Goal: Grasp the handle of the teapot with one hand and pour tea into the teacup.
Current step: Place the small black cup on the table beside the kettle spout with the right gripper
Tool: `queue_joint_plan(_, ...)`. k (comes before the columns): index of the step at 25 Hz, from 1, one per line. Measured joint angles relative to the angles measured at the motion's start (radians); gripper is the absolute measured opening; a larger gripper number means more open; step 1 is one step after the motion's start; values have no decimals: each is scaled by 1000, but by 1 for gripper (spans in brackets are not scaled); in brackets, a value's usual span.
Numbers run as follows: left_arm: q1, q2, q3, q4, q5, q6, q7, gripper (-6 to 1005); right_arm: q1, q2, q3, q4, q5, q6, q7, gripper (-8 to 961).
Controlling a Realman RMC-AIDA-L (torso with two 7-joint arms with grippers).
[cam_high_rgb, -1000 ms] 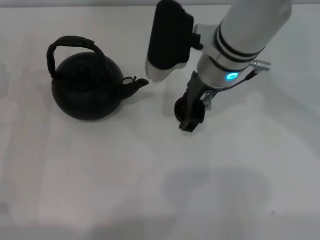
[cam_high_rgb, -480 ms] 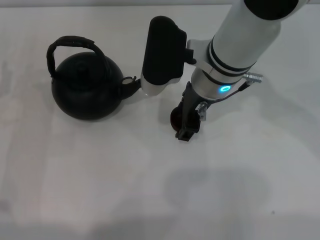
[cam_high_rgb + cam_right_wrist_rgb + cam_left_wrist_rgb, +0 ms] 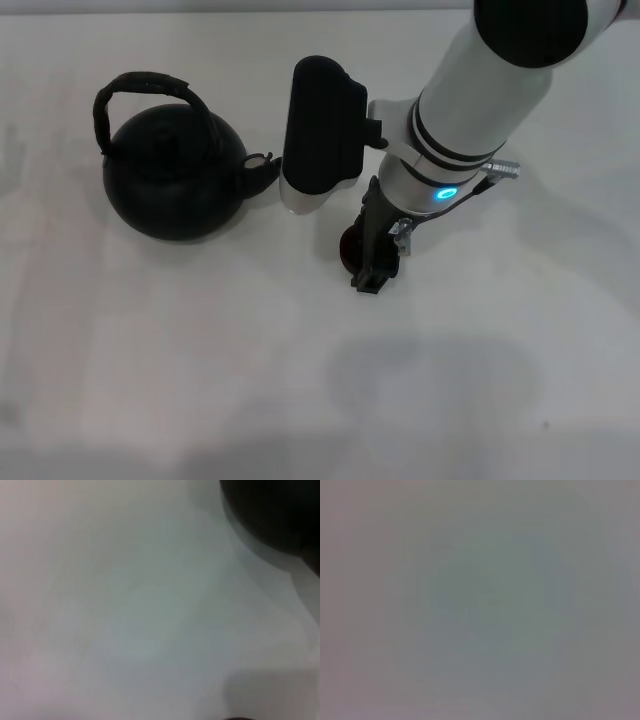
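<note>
Over the last second the right gripper [image 3: 374,262], apparently clenched on the teacup [image 3: 350,245], has carried it left toward the teapot [image 3: 172,185] standing at far left, shortening the pour.

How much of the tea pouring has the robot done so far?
Hardly any yet. The teapot sits upright on the table, and nothing grips its handle. In hand now: the right gripper is low at the little teacup, which lies mostly hidden under it, a short way from the spout. Left to do: grasp the handle, lift the pot and pour. The left arm is not in view.
</note>
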Motion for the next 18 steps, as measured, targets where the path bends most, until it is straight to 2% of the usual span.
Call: queue_joint_plan(18, 0, 0, 1, -1, 0, 0, 0, 693, 0, 0, -16, -12, 11, 6, -2, 842)
